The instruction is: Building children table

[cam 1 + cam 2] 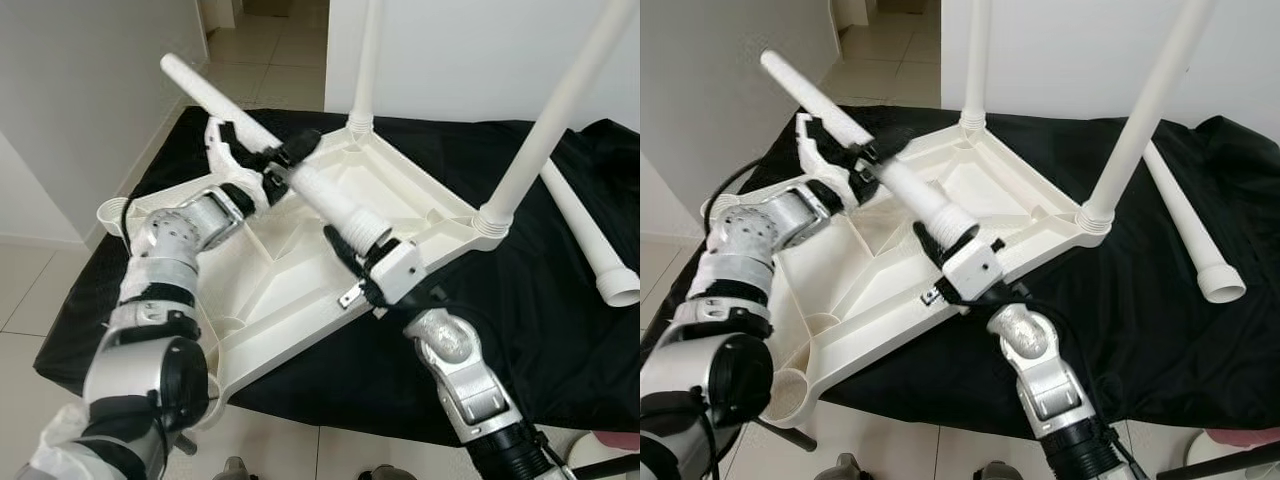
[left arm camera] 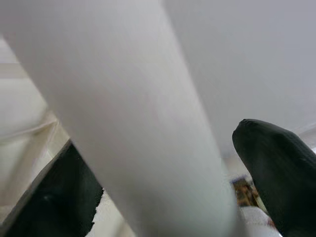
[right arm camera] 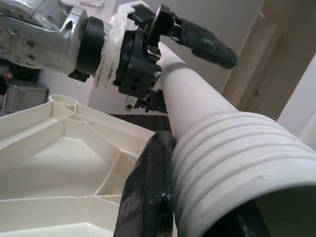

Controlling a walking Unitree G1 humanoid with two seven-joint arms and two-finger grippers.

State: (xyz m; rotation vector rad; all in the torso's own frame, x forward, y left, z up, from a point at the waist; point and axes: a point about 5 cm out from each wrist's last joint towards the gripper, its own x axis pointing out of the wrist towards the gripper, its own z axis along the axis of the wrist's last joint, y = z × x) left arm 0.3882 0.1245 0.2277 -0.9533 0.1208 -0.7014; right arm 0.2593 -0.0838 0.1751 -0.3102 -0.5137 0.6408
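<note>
The white plastic tabletop (image 1: 290,275) lies upside down on a black cloth (image 1: 560,330). Two white legs stand upright in its far corners (image 1: 365,60) (image 1: 560,100). A third leg (image 1: 215,95) hangs tilted above the tabletop, held by my right gripper. My left gripper (image 1: 290,165) is open around its middle, where the shaft (image 2: 133,128) passes between the black fingers (image 2: 281,168). My right gripper (image 1: 358,243) is shut on its threaded lower end (image 3: 222,163). A fourth leg (image 1: 590,235) lies loose on the cloth at the right.
Open leg sockets show at the tabletop's left corner (image 1: 118,212) and near corner (image 1: 790,395). A white wall (image 1: 70,90) stands close on the left, and tiled floor (image 1: 270,55) runs behind. The cloth's front edge ends just before my body.
</note>
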